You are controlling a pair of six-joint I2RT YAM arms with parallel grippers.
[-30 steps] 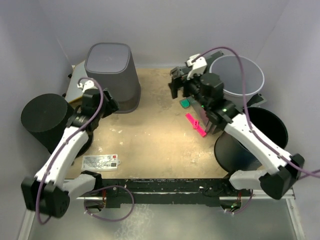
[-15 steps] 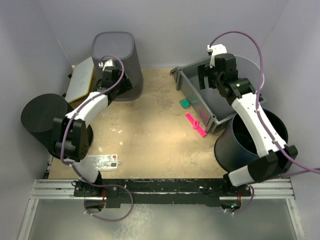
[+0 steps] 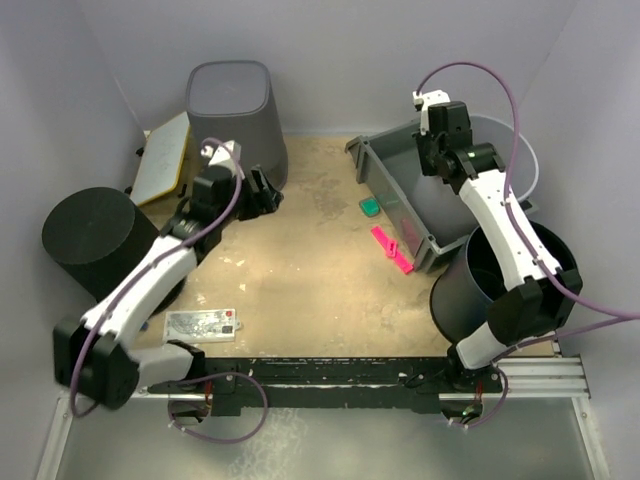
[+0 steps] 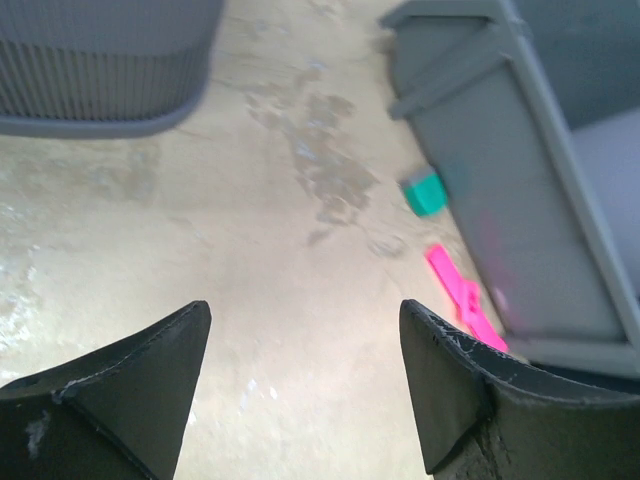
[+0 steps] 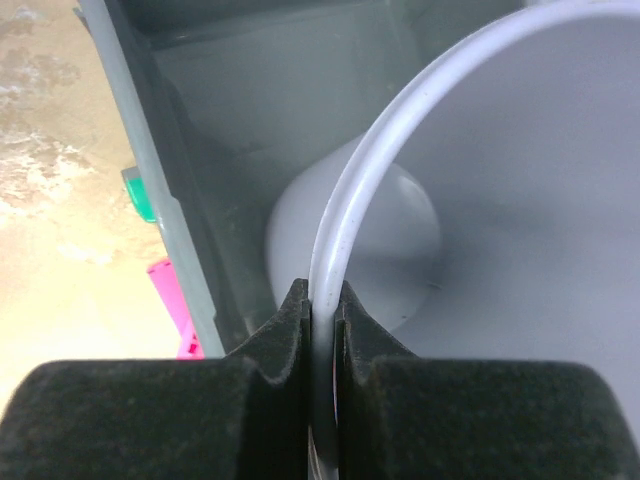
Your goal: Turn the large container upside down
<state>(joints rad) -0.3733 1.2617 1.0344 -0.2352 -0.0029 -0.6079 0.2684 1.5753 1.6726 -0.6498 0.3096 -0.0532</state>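
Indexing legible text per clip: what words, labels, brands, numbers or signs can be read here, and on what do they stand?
No text can be read.
Card at the table's near left: printed lines and a red mark, too small to read.
Grey bin: no text visible.
Tub, pinched at its rim by the right hand: no text visible.

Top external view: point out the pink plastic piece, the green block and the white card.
pink plastic piece (image 3: 392, 250): top external view, mid-length.
green block (image 3: 370, 207): top external view, top face.
white card (image 3: 200, 323): top external view, its centre.
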